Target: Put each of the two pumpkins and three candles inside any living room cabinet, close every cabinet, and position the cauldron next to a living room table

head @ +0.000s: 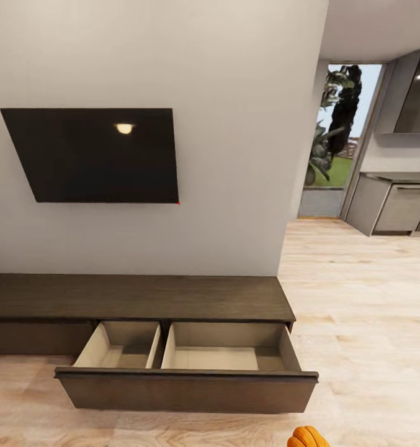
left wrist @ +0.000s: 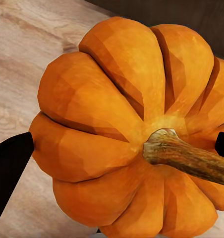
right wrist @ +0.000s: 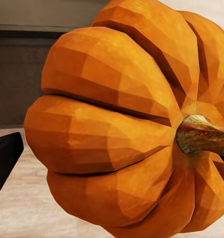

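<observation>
Each claw closed on a pumpkin, left (left wrist: 127, 129) and right (right wrist: 127, 124); cabinet (head: 135, 298) drawer (head: 185, 366) stands open.

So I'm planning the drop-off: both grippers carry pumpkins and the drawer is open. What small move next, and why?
Probably roll closer to the cabinet. Its open drawer shows two bare compartments, while a pumpkin sits at the head view's bottom edge, short of the drawer. Each wrist view shows a pumpkin between dark fingers.

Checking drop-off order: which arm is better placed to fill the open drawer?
Likely right: a pumpkin shows low right in the head view, near the open drawer; its wrist view faces the cabinet front.
</observation>
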Controlling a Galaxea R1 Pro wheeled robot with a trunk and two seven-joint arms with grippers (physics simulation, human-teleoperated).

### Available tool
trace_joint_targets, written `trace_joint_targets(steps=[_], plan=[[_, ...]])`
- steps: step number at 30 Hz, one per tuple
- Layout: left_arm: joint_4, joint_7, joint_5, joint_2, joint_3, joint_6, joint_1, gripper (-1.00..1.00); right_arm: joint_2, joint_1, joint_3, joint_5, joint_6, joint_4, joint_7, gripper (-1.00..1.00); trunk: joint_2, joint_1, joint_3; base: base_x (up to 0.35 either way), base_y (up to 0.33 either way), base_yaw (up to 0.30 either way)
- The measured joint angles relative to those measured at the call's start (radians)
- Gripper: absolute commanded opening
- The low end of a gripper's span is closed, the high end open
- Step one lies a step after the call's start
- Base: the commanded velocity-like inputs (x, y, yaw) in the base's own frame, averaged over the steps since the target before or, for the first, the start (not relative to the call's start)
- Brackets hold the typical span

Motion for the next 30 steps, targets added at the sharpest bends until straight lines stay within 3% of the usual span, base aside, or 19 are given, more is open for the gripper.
trace_joint_targets(steps=[9,11,12,13,15,18,19,22,24,27,30], plan=[[-0.001,0.000,-0.002,-0.001,0.000,-0.001,0.000,-1.00,0.000,0.000,0.002,0.000,-0.001,-0.004,0.000,-1.00,0.000,0.000,0.000,0.000,0.000,0.000],[-0.025,0.001,-0.015,-0.004,-0.019,0.000,0.000,-1.00,-0.001,-0.001,-0.009,-0.006,-0.003,-0.047,-0.003,-1.00,0.000,0.000,0.000,0.000,0.000,0.000],[-0.036,0.001,-0.017,-0.003,-0.024,0.001,0.000,-1.00,-0.002,-0.001,0.007,0.006,0.001,-0.063,-0.004,-1.00,0.000,0.000,0.000,0.000,0.000,0.000],[-0.068,0.003,-0.011,-0.002,-0.003,-0.002,0.000,-1.00,-0.003,-0.002,0.001,0.003,0.000,-0.096,-0.006,-1.00,0.000,0.000,0.000,0.000,0.000,0.000],[-0.159,0.005,-0.030,0.003,-0.023,0.006,-0.001,-1.00,-0.006,-0.002,-0.008,-0.001,0.000,-0.180,-0.012,-1.00,0.000,0.000,0.000,0.000,0.000,0.000],[-0.264,0.011,-0.023,0.007,-0.024,0.054,0.001,-1.00,-0.008,-0.005,0.001,0.004,0.021,-0.284,-0.028,-1.00,0.000,0.000,0.000,0.000,0.000,0.000],[-0.313,0.015,-0.017,0.009,-0.016,0.115,-0.001,-1.00,-0.009,-0.009,-0.010,-0.015,0.052,-0.327,-0.052,-1.00,0.000,0.000,0.000,0.000,0.000,0.000],[-0.428,0.053,-0.112,0.012,-0.017,0.287,-0.050,-1.00,-0.009,-0.063,-0.008,-0.008,0.176,-0.395,-0.095,-1.00,0.000,0.000,0.000,0.000,0.000,0.000],[-0.497,0.127,-0.154,0.010,-0.014,0.411,-0.103,-1.00,-0.008,-0.127,-0.007,-0.008,0.277,-0.417,-0.107,-1.00,0.000,0.000,0.000,0.000,0.000,0.000],[-0.571,0.219,-0.165,0.006,-0.012,0.574,-0.192,-1.00,-0.008,-0.237,-0.008,-0.006,0.409,-0.426,-0.114,-1.00,0.000,0.000,0.000,0.000,0.000,0.000],[-0.600,0.256,-0.167,-0.004,-0.010,0.683,-0.298,-1.00,-0.008,-0.344,-0.013,-0.004,0.543,-0.427,-0.116,-1.00,0.000,0.000,0.000,0.000,0.000,0.000]])
